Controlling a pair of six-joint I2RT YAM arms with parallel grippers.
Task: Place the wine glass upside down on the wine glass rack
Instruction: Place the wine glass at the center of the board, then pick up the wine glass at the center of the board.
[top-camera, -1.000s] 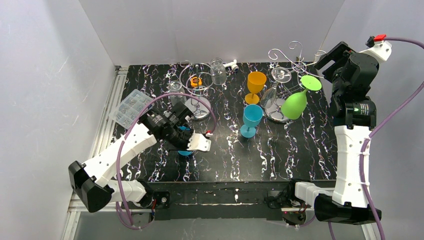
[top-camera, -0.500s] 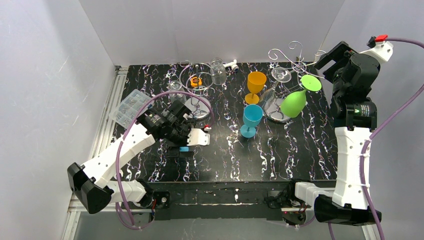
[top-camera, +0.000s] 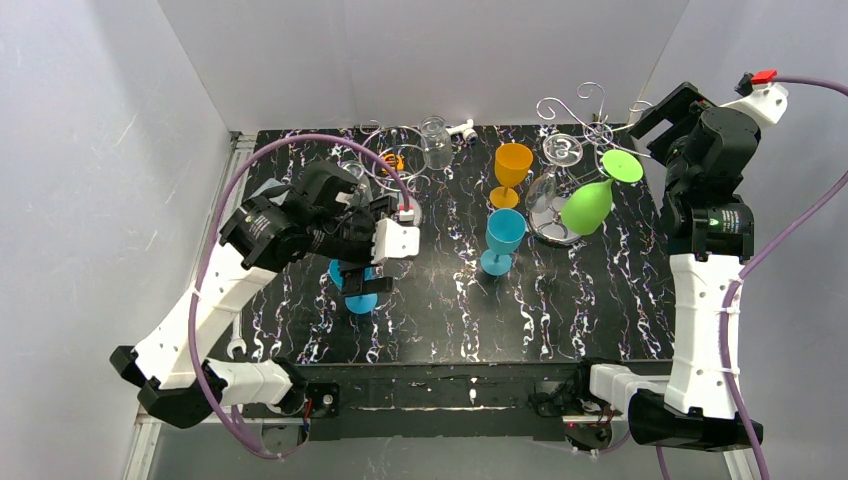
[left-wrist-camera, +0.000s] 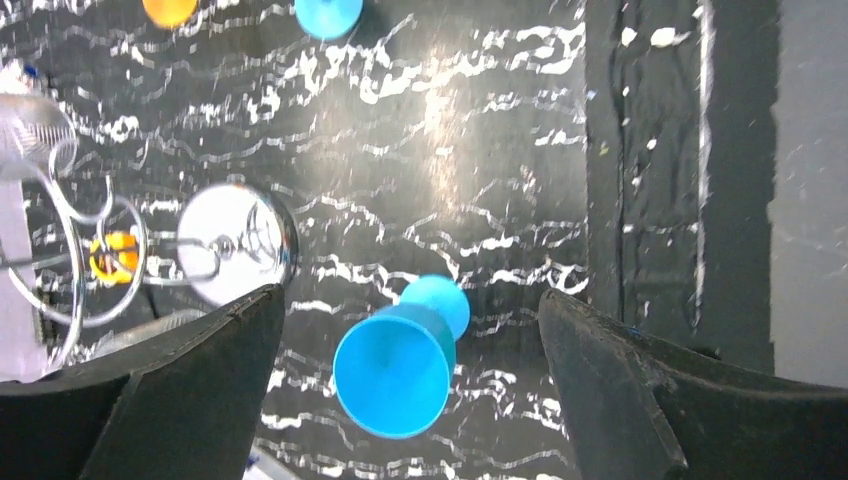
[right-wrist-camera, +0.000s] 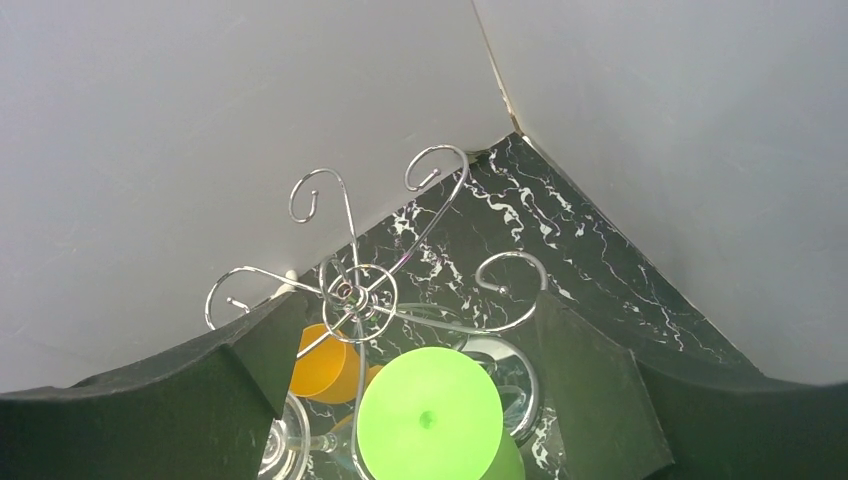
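Left gripper (left-wrist-camera: 410, 300): risen from the desk (top-camera: 560, 300) since a second ago, its jaws, then closed, now gaping wide above the blue wine glass (left-wrist-camera: 393, 372), which is standing free on the desk.
Right gripper (right-wrist-camera: 412, 315): jaws standing wide just short of the green wine glass (right-wrist-camera: 428, 415), not touching it.
Green wine glass: hanging foot-up, bowl down, from a scroll arm of the wine glass rack (right-wrist-camera: 352, 292) at the desk's far right.

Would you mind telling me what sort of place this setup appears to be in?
Probably a lab test cell, not a kitchen: plain white panel walls enclose a black marble-patterned tabletop edged by aluminium frame rail.
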